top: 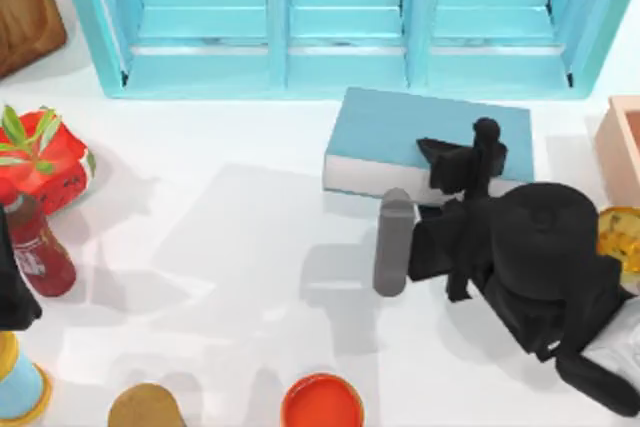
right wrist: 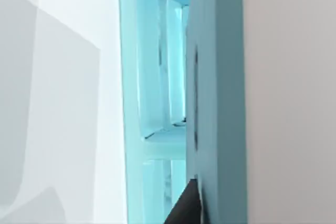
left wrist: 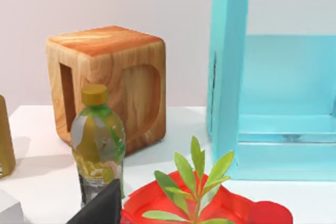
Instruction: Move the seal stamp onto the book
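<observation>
My right arm's black bulk hides the stamp; gripper (top: 462, 162) over book (top: 400, 127), grasp unclear; I'd lower squarely.

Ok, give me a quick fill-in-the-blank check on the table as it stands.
The ___ arm's pincer hangs over the book.
The book lies in front of the light-blue ___ unit.
The left arm sits parked beside the dark red ___.
Missing words: right; shelf; bottle.
</observation>
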Controlling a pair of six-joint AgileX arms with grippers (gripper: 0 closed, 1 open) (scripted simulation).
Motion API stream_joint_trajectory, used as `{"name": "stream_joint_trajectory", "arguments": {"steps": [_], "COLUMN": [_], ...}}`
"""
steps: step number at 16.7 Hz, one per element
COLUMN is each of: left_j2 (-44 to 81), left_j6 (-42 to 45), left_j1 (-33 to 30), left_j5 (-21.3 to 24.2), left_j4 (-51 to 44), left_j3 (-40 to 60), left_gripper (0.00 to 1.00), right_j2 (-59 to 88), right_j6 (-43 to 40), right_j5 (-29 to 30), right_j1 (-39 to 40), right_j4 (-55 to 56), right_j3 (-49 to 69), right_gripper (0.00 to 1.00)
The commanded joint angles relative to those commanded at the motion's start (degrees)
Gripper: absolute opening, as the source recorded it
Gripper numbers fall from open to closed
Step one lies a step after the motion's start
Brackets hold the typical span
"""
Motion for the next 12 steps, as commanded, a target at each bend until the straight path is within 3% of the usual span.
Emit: {"name": "stream_joint_trajectory", "arguments": {"steps": [12], "left_j2": [0.0], "left_j6": [0.0], "left_j1": [0.0], "left_j5": [0.0], "left_j4": [0.0], "left_j3": [0.0], "left_gripper": [1.00], "right_j2": [-1.3], "right_j6": [-2.5], "right_j5": [-0.8], "right_j1": [0.0], "right_j4": [0.5], "right_j3": [-2.0], "right_gripper": [0.00]}}
